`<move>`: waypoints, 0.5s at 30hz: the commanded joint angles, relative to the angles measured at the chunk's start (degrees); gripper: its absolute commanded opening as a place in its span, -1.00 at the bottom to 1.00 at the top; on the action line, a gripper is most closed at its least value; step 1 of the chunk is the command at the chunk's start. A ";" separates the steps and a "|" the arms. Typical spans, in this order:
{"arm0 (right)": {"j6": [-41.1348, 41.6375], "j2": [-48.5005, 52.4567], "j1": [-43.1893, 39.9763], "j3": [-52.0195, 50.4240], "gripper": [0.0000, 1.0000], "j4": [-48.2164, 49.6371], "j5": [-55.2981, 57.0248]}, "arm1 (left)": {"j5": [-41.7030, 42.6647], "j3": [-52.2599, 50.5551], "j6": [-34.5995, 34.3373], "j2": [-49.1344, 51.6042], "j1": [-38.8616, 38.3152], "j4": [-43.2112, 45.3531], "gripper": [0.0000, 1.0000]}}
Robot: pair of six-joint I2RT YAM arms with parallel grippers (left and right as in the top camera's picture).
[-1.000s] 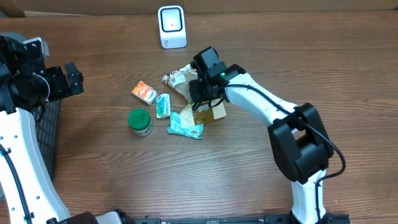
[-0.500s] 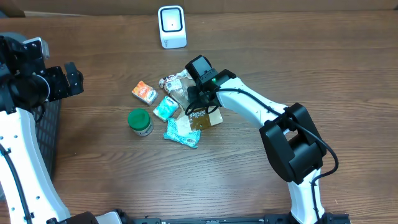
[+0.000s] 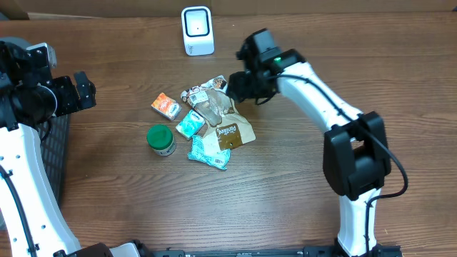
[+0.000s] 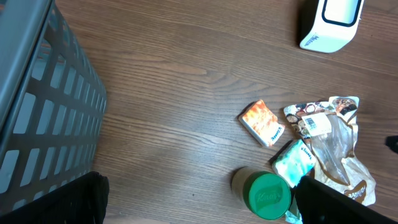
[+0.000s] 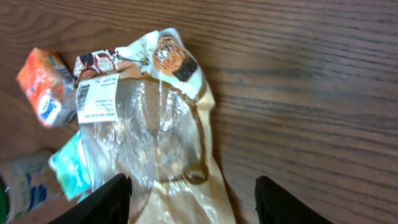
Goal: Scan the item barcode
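The item, a brown paper bag with a clear window [image 3: 227, 127] [image 5: 155, 143], lies flat on the pile of goods in the middle of the table. A white label [image 5: 96, 99] sits near its top. My right gripper [image 3: 239, 86] [image 5: 193, 208] hovers open just above the bag's back right end, with nothing between its fingers. The white scanner [image 3: 197, 30] [image 4: 329, 22] stands at the back edge, apart from the pile. Far to the left, my left gripper [image 3: 78, 91] [image 4: 199, 205] hangs wide open and empty, high over the table.
Around the bag lie an orange packet [image 3: 166, 106], a teal packet [image 3: 189, 123], a teal-and-white pouch [image 3: 209, 150] and a green-lidded jar [image 3: 161, 140]. A grey slatted basket [image 4: 37, 106] stands at the left edge under the left arm.
The right gripper has opened, let go of the brown bag and drawn away up and to the back right. The bag now rests on the pile. The left arm has not moved.
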 commanded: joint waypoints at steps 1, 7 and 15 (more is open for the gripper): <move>-4.48 1.09 0.02 -0.74 0.24 0.17 -8.57 | 0.63 -0.04 0.83 0.28 -0.17 0.15 0.99; -7.78 1.38 3.52 -1.46 0.24 0.00 -7.37 | 0.63 -0.04 0.83 0.28 -0.17 0.15 0.99; -3.65 1.66 10.16 -1.51 0.01 1.05 -4.90 | 0.63 -0.04 0.83 0.28 -0.17 0.15 0.99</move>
